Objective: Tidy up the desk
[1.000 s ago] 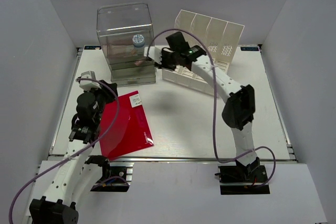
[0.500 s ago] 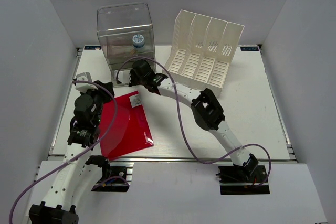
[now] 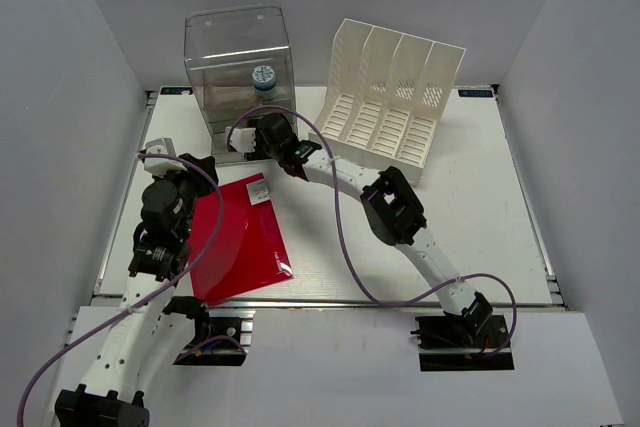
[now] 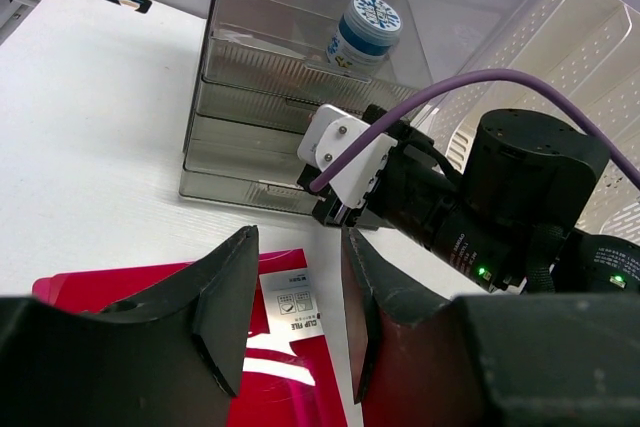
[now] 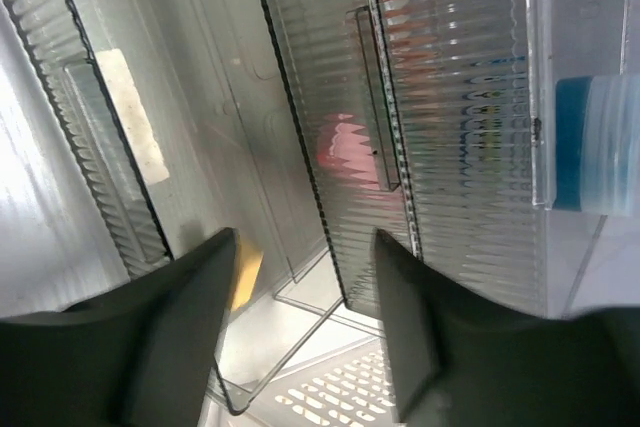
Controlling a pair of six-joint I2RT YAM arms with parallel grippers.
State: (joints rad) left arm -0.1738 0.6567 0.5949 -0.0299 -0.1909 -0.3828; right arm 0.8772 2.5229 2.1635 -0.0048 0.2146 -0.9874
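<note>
The white desk [image 3: 480, 207] holds a clear drawer box [image 3: 238, 67] at the back left. My right gripper [image 3: 243, 141] is low at the box's front, also seen in the left wrist view [image 4: 335, 209]. In the right wrist view my right gripper [image 5: 305, 247] is open, its jaws on either side of a ribbed drawer front [image 5: 340, 147]. A red clip file [image 3: 240, 237] lies flat at front left. My left gripper [image 3: 200, 172] hovers open over the file's far edge, and the file's white label [image 4: 292, 309] shows between the fingers [image 4: 230, 297].
A white slotted file rack [image 3: 390, 97] stands at the back, right of the drawer box. A blue-capped bottle [image 3: 263, 77] sits inside the box's top compartment. Something pink [image 5: 345, 147] shows through a drawer. The right arm's purple cable [image 3: 345, 247] loops over the desk's middle.
My right arm has swung down and left from beside the file rack to the lower front of the drawer box. My left arm has barely moved.
</note>
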